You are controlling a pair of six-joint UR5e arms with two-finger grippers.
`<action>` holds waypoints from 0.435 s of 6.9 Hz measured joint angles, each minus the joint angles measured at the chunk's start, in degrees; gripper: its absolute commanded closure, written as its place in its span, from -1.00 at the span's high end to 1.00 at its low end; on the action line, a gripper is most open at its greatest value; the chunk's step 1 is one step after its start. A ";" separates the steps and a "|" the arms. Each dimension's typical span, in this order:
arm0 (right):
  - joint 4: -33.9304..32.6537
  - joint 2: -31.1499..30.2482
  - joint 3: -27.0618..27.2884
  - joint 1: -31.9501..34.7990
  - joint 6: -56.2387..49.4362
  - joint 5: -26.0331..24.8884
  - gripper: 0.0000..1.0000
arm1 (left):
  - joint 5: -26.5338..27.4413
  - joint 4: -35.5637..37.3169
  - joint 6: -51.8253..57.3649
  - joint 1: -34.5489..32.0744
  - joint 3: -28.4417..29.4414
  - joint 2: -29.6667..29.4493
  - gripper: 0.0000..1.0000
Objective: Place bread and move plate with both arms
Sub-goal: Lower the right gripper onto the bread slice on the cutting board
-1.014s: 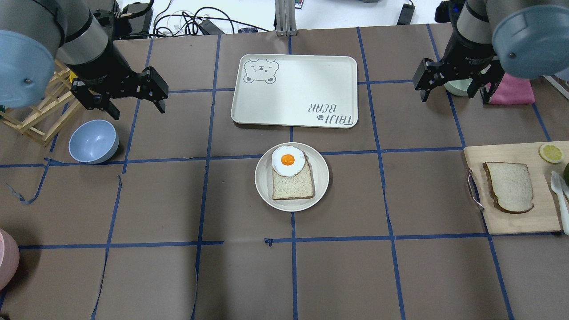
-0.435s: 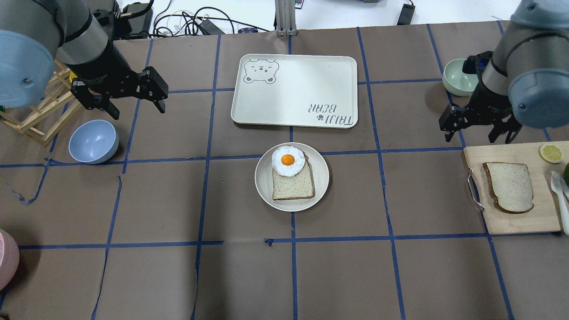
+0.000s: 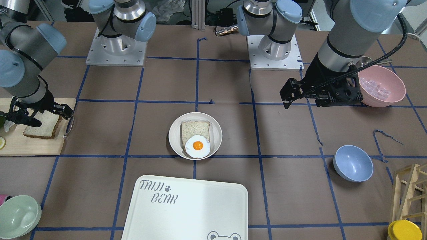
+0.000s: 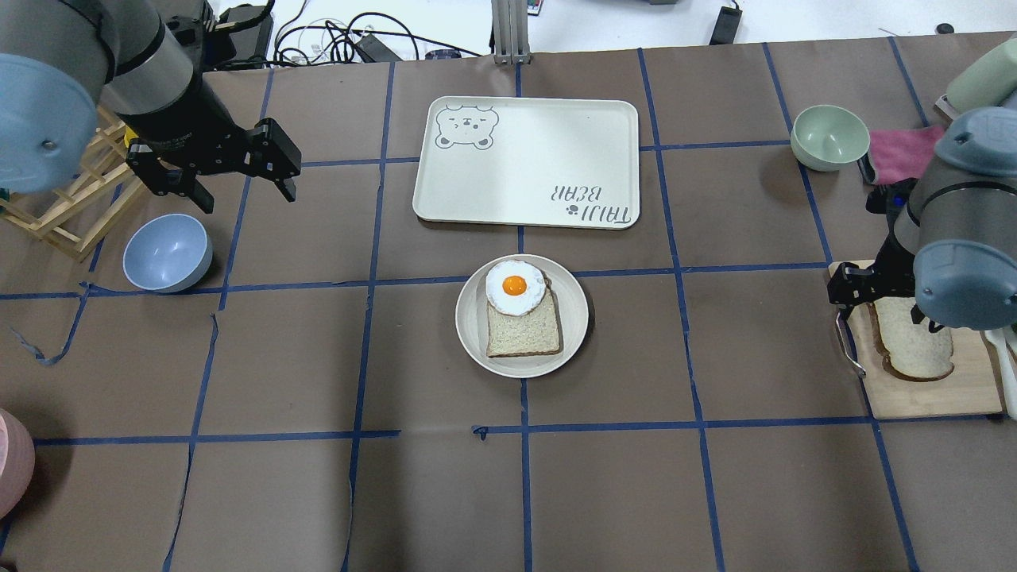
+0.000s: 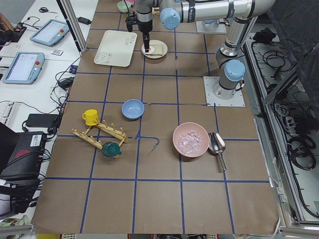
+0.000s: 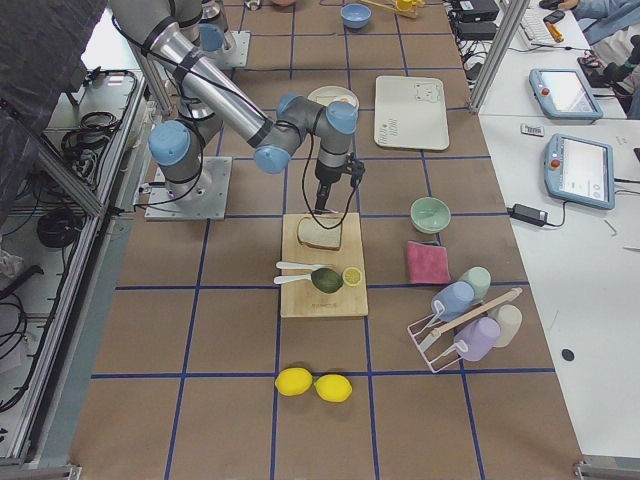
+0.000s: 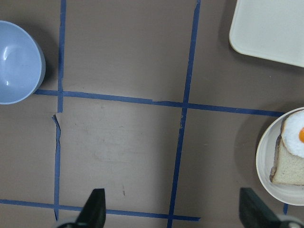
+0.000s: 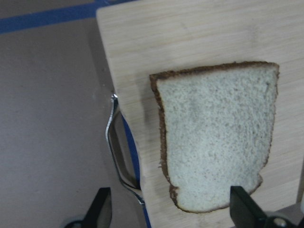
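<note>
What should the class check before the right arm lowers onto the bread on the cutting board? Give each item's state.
1. Right gripper open: ok.
2. Right gripper centred over bread: not ok, bread sits to one side.
3. Bread flat on cutting board, nothing on it: ok.
4. Plate holds slice with fried egg on top: ok.
5. Left gripper open, away from plate: ok.
6. Height above bread: several centimetres.
</note>
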 measured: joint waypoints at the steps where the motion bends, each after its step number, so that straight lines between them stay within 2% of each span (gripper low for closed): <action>1: -0.48 0.86 0.40 -1.08 -1.06 -1.30 0.23 | 0.13 0.00 0.00 0.01 0.01 -0.06 1.00; 3: -2.07 2.02 0.46 -1.55 -2.62 -2.10 0.07 | 0.41 0.00 0.14 0.05 -0.02 -0.06 1.00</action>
